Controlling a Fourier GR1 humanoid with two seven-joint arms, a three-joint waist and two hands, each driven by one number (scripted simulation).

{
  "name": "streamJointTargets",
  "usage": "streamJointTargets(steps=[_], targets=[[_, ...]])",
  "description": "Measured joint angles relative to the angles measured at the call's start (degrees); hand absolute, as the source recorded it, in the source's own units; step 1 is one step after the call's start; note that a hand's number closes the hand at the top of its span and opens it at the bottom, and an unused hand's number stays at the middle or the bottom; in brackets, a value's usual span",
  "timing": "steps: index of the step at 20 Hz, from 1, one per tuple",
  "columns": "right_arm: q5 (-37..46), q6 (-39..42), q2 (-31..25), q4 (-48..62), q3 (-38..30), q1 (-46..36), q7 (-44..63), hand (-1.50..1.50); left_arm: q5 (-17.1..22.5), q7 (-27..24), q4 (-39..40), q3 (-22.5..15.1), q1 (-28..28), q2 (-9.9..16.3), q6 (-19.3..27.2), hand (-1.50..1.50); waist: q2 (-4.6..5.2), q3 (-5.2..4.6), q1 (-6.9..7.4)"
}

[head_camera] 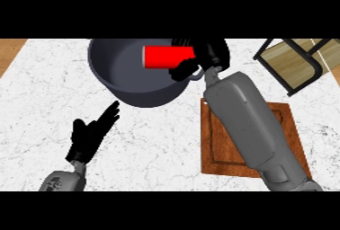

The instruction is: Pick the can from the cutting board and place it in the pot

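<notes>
Currently the red can [163,57] lies on its side over the pot's [116,72] interior, carried there for release inside the pot's walls. The right hand [203,56] sits at the can's right end, fingers curled round it, so the can projects leftward from the hand toward the pot's centre. The cutting board [292,134] lies on the desk [40,99] beneath the right forearm. The left hand [90,132] rests open, fingers straight, below the pot.
</notes>
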Motion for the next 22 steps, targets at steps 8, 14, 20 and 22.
streamJointTargets(steps=[8, 14, 20, 22], targets=[[2.9, -0.9, 1.3, 21.8, 1.4, -14.3, -0.2, 1.50, -1.0, 0.4, -0.3, -1.1, -0.8, -0.9, 0.0, 0.00, 0.61, -0.03, 1.80], [8.4, 1.2, 1.5, 33.8, 7.3, -20.9, 4.3, 1.50, -0.8, 0.1, 0.3, -1.0, -2.0, -0.5, -1.2, 0.00, 1.07, -0.13, 3.31], [4.4, 9.3, 1.5, 42.9, 7.2, -23.6, 9.2, -1.50, -1.9, 0.4, 0.8, -2.7, -3.5, -1.9, -1.0, 0.00, 1.62, -0.15, 5.41], [2.8, 11.7, 1.5, 45.2, 6.9, -23.8, 11.3, -1.50, -1.9, 0.5, 0.7, -2.7, -3.7, -1.8, -1.3, 0.00, 1.72, -0.15, 6.07]])
